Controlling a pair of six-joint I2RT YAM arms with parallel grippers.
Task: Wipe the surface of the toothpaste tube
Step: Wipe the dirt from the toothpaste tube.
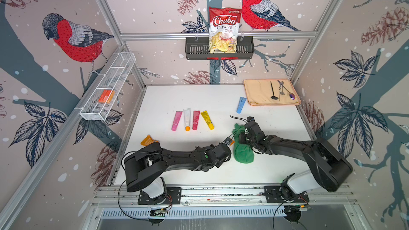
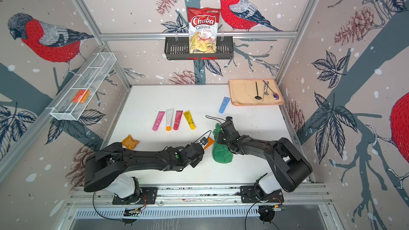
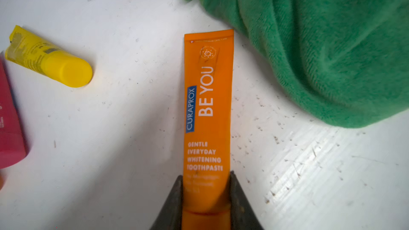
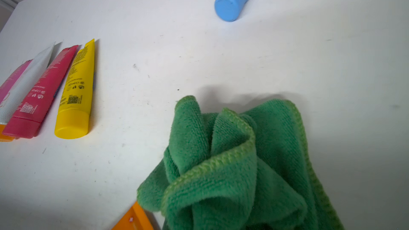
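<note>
My left gripper (image 3: pixel 205 177) is shut on the cap end of an orange toothpaste tube (image 3: pixel 208 98), which lies low over the white table. The tube's crimped end (image 1: pixel 231 142) points toward a bunched green cloth (image 3: pixel 321 51). The cloth's edge lies against a corner of that end; I cannot tell whether they touch. My right gripper (image 1: pixel 243 136) is shut on the green cloth (image 1: pixel 243 152), which hangs down onto the table. In the right wrist view the cloth (image 4: pixel 234 169) hides the jaws, and the tube's orange end (image 4: pixel 132 220) shows beside it.
Pink (image 1: pixel 176 121), white (image 1: pixel 187 119), red (image 1: pixel 196 120) and yellow (image 1: pixel 207 119) tubes lie in a row mid-table. A blue tube (image 1: pixel 241 105) lies farther back. An orange pouch (image 1: pixel 148 140) sits by the left arm. A beige mat (image 1: pixel 259 94) with utensils fills the back right corner.
</note>
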